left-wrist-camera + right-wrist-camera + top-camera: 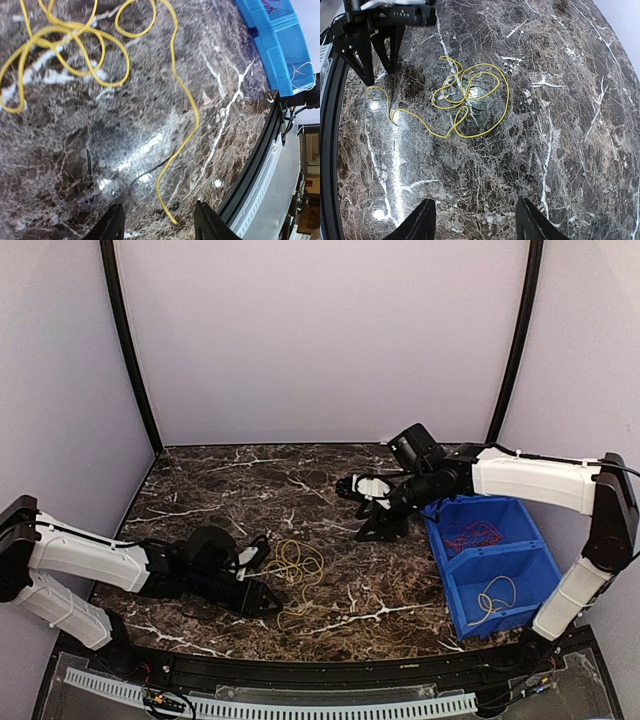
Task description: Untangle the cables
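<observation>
Top external view: the yellow cable [296,565] lies in loose overlapping loops on the dark marble table [250,490], left of centre. The left gripper [268,600] sits low at the cable's near-left edge. Its jaws are parted and hold nothing. The right gripper [358,510] hangs above the table just left of the blue bin [535,555], with its jaws also parted and empty. The bin's far compartment holds a red cable [470,536]. The near compartment holds a pale cable [495,595].

Left wrist view: the left gripper [159,212] has its fingers [111,225] spread. The yellow cable [65,45] is coiled at upper left. Its single tail runs down to end on the table between the fingertips, unclamped.

Right wrist view: the right gripper [475,206] stands apart from the yellow cable [470,97], jaws spread over bare marble. The left gripper [381,75] points down at the cable's free end.
</observation>
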`<state>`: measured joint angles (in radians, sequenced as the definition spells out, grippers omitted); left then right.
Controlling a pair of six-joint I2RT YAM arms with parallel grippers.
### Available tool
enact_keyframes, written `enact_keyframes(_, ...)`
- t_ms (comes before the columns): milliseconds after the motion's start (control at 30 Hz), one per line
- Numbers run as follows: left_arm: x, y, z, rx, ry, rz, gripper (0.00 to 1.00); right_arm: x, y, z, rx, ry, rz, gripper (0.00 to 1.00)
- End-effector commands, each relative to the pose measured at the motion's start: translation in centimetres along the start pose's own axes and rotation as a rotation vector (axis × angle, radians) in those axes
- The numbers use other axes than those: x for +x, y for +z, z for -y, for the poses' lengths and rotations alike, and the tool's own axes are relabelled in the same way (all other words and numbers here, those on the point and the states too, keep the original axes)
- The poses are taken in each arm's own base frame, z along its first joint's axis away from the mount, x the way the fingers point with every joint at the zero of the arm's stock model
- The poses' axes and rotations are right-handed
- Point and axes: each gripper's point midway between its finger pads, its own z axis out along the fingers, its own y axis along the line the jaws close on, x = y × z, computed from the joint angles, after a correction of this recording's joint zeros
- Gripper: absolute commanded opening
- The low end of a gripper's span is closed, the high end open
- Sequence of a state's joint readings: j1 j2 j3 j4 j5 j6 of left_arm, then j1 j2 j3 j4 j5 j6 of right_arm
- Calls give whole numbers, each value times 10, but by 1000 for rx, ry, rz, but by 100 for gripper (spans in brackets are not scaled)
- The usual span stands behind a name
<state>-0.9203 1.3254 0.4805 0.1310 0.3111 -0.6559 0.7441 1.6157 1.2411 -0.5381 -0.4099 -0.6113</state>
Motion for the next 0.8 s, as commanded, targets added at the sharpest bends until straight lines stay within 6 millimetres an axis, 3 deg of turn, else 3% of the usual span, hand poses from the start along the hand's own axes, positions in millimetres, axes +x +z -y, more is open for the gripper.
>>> enact_keyframes(0,11,15,10,60,-46,-96,49,-13,-3,-4,10,1,68,56)
enact_keyframes(233,16,31,19,130,-84,-157,36,-4,2,-6,15,2,60,56)
enact_keyframes(467,17,41,25,165,-98,-208,10,0,6,-6,17,-8,55,57)
enact_keyframes(500,16,38,27,163,-88,-202,4,-1,6,-7,10,-11,61,57)
enact_keyframes(567,9,30,30,154,-61,-176,0,-7,3,-14,-27,-28,83,58)
enact_keyframes(767,-26,-7,50,123,48,-36,0,-26,16,-58,-154,-190,125,65)
